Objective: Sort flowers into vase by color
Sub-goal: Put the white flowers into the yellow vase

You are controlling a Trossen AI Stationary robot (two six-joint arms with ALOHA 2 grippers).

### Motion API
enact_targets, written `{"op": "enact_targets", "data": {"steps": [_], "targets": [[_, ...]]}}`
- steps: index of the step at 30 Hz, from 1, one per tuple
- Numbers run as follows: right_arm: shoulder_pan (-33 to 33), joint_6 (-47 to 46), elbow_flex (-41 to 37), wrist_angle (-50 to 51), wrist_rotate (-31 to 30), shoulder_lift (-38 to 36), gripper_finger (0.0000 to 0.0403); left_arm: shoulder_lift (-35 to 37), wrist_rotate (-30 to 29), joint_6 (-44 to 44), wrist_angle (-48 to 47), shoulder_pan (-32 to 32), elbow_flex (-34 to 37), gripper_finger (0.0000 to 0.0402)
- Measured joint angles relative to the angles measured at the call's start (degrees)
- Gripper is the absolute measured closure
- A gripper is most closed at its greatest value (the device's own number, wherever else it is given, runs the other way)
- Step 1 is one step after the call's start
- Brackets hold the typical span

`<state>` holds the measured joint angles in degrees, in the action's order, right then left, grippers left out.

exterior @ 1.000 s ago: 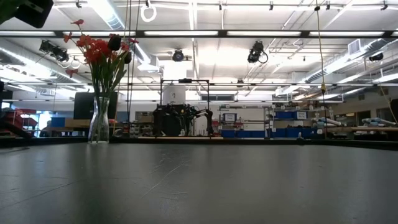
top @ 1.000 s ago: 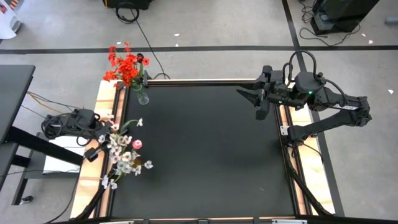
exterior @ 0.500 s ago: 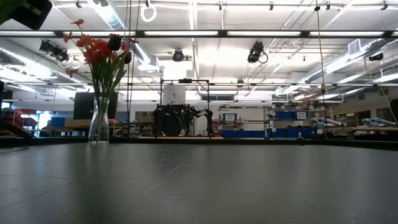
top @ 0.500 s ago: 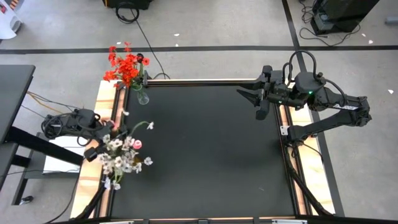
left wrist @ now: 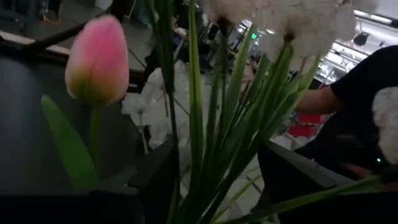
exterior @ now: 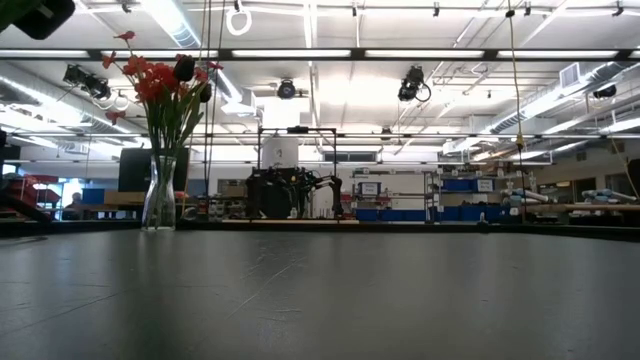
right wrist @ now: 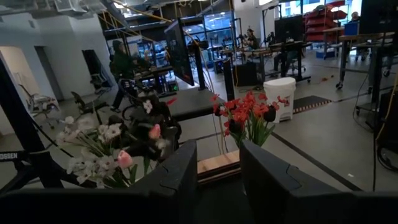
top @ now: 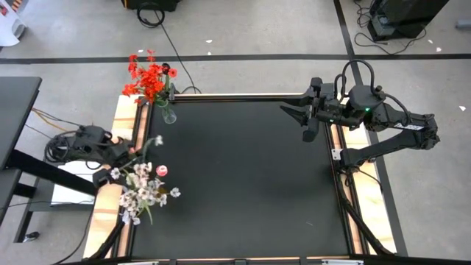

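Red flowers (top: 149,79) stand in a clear glass vase (top: 168,114) at the table's far left corner; the low view shows the vase (exterior: 159,195) upright. White sprays (top: 141,193) and a pink tulip (top: 162,171) form a bunch at the table's left edge; what holds them below is hidden. My left gripper (top: 124,157) is beside that bunch and open, with the green stems (left wrist: 205,143) and the pink tulip (left wrist: 97,59) close in front. My right gripper (top: 292,114) hovers open at the far right, holding nothing. My left gripper has the green stems (left wrist: 186,168) standing between its open fingers (left wrist: 155,183). Whether either finger touches a stem, I cannot tell.
The black table top (top: 243,177) has a wooden frame (top: 107,213) along its left side. Cables and a dark stand lie left of the table. A person in a dark sleeve (left wrist: 348,81) shows in the room beyond.
My left gripper has opened and stayed beside the bunch. One white spray on its long stem swung out over the table and came back toward the left. The bunch has settled slightly toward the near left.
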<state>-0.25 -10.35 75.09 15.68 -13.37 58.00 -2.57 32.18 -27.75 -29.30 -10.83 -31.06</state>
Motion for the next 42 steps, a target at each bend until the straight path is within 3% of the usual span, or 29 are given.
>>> {"op": "enact_targets", "data": {"steps": [7, 17, 23, 27, 36, 42], "targets": [[0.01, 0.00, 0.00, 0.00, 0.00, 0.00, 0.0273, 0.00, -3.20, 1.30, -4.58, 0.02, -3.55, 0.0215], [0.01, 0.01, 0.00, -0.04, -0.01, 0.01, 0.0273, 0.00, -5.10, 1.25, -19.03, 0.02, -6.13, 0.0290], [0.02, 0.00, 0.00, -0.17, -0.01, 0.00, 0.0273, 0.00, -5.42, 4.59, -18.96, 0.01, -10.36, 0.0317], [0.02, 0.00, 0.00, -0.17, 0.00, 0.00, 0.0273, 0.00, -6.42, 8.08, -18.97, 0.02, -12.59, 0.0295], [0.01, 0.00, 0.00, -0.15, 0.00, 0.00, 0.0273, 0.00, -8.50, 8.85, -18.94, 0.02, -12.91, 0.0192], [0.02, 0.00, 0.00, -0.15, 0.00, 0.01, 0.0273, 0.00, -9.11, 6.52, -16.03, 0.00, -12.91, 0.0169]]}}
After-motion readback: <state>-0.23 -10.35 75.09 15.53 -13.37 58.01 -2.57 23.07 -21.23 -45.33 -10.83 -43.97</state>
